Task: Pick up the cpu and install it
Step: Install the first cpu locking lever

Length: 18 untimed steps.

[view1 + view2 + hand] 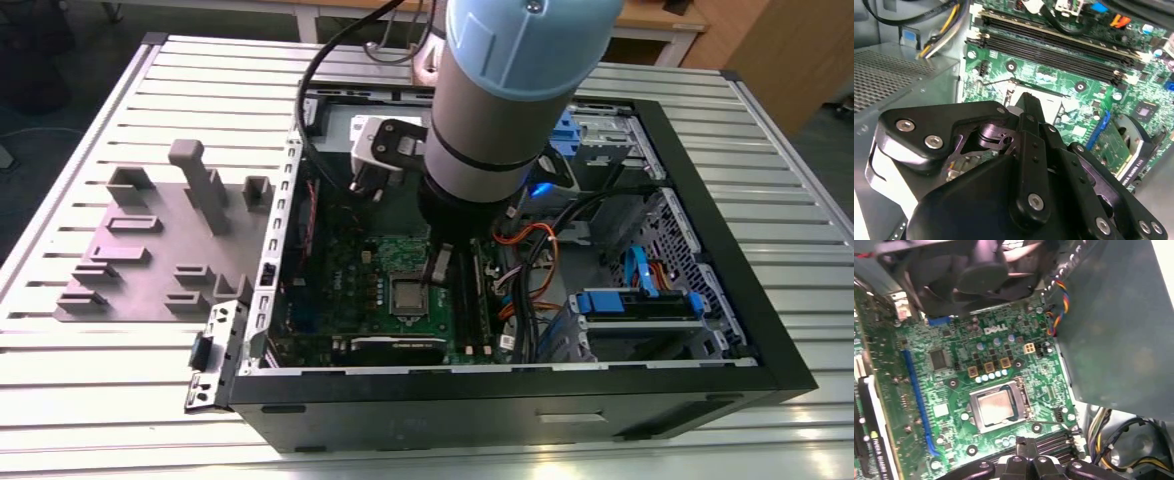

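One flat silvery square cpu (996, 407) lay seated on the green motherboard (1049, 390), just beside the black gripper (1028, 444), whose jaws looked clenched on nothing.

An open computer case (534, 405) lies on a slatted metal table (107, 380). Inside the case, a green board (380, 255) covers the floor. Orange cables (513, 297) and a blue drive bracket (641, 303) sit toward the exterior view's right. A grey plastic fixture (160, 250) rests just outside the case, on the exterior view's left.
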Tool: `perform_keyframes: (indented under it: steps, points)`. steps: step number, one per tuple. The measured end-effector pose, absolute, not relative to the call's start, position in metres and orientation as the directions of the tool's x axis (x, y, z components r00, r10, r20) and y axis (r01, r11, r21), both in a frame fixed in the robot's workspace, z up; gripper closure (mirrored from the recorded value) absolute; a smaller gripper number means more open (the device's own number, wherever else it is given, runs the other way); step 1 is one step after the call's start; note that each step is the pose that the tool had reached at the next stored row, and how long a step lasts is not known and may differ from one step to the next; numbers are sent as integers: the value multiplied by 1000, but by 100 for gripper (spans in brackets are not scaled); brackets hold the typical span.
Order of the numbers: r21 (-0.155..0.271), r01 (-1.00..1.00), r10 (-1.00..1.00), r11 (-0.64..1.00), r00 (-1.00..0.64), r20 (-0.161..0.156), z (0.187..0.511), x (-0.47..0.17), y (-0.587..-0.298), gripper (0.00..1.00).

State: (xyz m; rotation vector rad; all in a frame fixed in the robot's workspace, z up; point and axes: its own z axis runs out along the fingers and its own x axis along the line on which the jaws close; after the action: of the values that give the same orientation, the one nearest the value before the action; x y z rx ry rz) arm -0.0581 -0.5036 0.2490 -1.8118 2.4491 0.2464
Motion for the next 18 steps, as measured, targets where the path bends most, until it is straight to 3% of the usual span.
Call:
perform_keyframes:
  steps: [6, 11, 18]
  points:
    - [79, -955, -941, 285, -295, -164, 249, -55, -490, 89]
    - [89, -957, -937, 276, -289, -197, 248, -52, -490, 89]
    - [89, -961, -940, 261, -274, -204, 247, -49, -488, 89]
